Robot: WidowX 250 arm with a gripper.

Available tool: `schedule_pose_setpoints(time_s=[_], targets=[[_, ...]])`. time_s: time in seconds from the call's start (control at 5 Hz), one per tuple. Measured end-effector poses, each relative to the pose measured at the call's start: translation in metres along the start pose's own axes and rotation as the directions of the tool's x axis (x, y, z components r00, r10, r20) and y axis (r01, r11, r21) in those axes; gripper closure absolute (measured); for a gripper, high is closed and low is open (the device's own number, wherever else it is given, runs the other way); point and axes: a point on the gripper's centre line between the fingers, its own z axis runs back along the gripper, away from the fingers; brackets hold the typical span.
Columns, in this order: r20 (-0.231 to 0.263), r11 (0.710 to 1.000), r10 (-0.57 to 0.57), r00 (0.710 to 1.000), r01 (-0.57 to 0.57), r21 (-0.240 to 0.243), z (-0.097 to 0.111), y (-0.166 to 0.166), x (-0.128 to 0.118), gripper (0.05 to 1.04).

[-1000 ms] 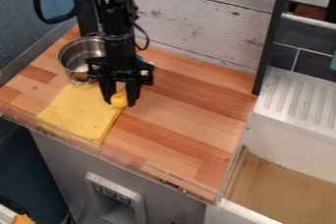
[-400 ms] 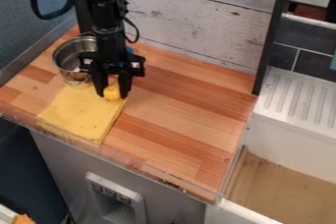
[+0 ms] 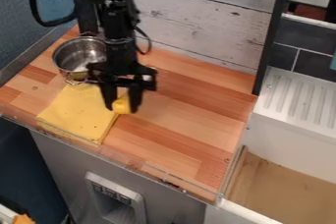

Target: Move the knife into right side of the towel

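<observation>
The gripper (image 3: 122,110) clamped a rounded yellow object (image 3: 121,104) at the flat towel's (image 3: 75,115) right edge; striped wooden countertop (image 3: 190,115) extended rightward.

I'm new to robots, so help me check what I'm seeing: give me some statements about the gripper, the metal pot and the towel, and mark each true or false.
1. The metal pot stands on the wooden counter. True.
2. The towel is blue. False: it is yellow.
3. A small yellow object is between the fingers of the gripper. True.
4. The towel is stuffed inside the pot. False: it lies on the counter, in front of the pot.
5. The gripper hangs over the sink. False: it is over the counter, by the towel's right edge.
</observation>
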Motion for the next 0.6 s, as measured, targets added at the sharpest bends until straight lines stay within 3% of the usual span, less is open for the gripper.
schedule_pose_setpoints(time_s=[0.4, 0.6], targets=[[-0.035, 0.995, -0.095, 0.995, 0.095, 0.009, -0.016, -0.026, -0.024, 0.562], [-0.039, 0.996, -0.080, 0.996, 0.082, 0.040, -0.025, -0.021, -0.026, 0.562]])
